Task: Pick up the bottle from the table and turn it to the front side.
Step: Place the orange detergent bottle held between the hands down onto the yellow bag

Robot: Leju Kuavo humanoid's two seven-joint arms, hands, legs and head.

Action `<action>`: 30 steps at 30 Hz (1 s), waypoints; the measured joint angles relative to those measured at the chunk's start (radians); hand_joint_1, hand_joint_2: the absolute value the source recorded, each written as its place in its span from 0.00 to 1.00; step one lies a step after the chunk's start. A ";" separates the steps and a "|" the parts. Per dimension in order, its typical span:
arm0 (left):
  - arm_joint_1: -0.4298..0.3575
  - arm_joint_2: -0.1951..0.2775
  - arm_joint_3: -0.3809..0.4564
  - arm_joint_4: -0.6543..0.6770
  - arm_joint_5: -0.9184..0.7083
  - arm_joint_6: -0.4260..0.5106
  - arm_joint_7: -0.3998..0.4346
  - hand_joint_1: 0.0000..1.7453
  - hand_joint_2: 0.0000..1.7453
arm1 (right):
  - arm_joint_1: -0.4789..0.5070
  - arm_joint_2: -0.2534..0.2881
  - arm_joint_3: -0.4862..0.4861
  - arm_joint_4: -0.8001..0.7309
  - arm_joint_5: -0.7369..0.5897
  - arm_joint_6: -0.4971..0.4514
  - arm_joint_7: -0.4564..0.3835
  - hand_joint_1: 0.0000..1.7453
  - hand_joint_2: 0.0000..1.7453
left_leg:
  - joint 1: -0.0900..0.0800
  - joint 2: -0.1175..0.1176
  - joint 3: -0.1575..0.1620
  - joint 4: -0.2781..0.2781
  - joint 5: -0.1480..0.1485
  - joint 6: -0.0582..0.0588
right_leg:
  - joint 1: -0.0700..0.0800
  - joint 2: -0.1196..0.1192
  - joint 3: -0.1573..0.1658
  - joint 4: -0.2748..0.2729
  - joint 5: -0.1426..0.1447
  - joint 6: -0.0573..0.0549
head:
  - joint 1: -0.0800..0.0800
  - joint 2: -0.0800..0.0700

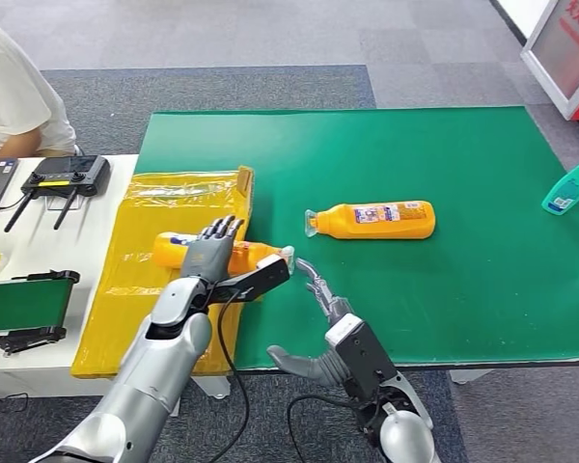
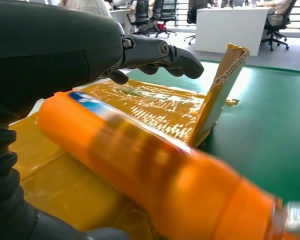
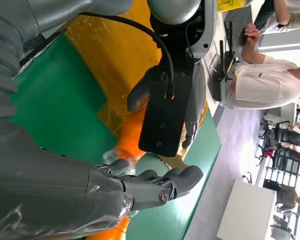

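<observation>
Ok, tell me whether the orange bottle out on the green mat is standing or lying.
Lying. The orange bottle rests on its side on the green mat, cap end toward the yellow tray.

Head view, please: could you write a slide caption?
Left hand covers an orange bottle over yellow sheeting; right hand reaches its cap.

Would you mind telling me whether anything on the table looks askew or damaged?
The yellow taped cardboard sheet looks worn: its far corner is bent upward, exposing corrugated edge. Both orange bottles lie on their sides; nothing is spilled.
</observation>
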 joint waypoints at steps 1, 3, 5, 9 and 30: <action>0.001 0.000 -0.002 0.002 0.004 0.002 -0.002 0.00 1.00 | 0.000 0.000 0.000 -0.001 0.000 0.000 0.000 0.00 1.00 | 0.000 0.000 0.000 0.000 0.000 0.000 | 0.000 0.000 0.000 0.000 0.000 0.000 | 0.000 0.000; 0.003 0.000 -0.008 0.006 0.011 0.004 -0.008 0.00 1.00 | 0.000 0.000 0.000 -0.004 0.002 0.000 0.001 0.00 1.00 | 0.000 0.000 0.000 0.000 0.000 0.000 | 0.000 0.000 0.000 0.000 0.000 0.000 | 0.000 0.000; 0.006 0.000 -0.013 0.010 0.015 0.005 -0.012 0.00 1.00 | -0.001 0.000 -0.001 -0.008 0.003 0.000 0.002 0.00 1.00 | 0.000 0.000 0.000 0.000 0.000 0.000 | 0.000 0.000 0.000 0.000 0.000 0.000 | 0.000 0.000; 0.009 0.002 -0.018 0.013 0.025 0.005 -0.014 0.00 1.00 | -0.001 0.000 -0.002 -0.012 0.004 -0.001 0.003 0.00 1.00 | 0.000 0.000 0.000 0.000 0.000 0.000 | 0.000 0.000 0.000 0.000 0.000 0.000 | 0.000 0.000; 0.300 0.048 -0.178 -0.499 0.799 -0.117 -0.186 0.00 1.00 | 0.073 0.000 -0.049 -0.066 0.038 -0.070 -0.017 0.00 1.00 | 0.000 0.000 -0.001 0.000 -0.001 0.000 | 0.000 0.000 0.000 0.000 -0.002 0.001 | 0.000 0.000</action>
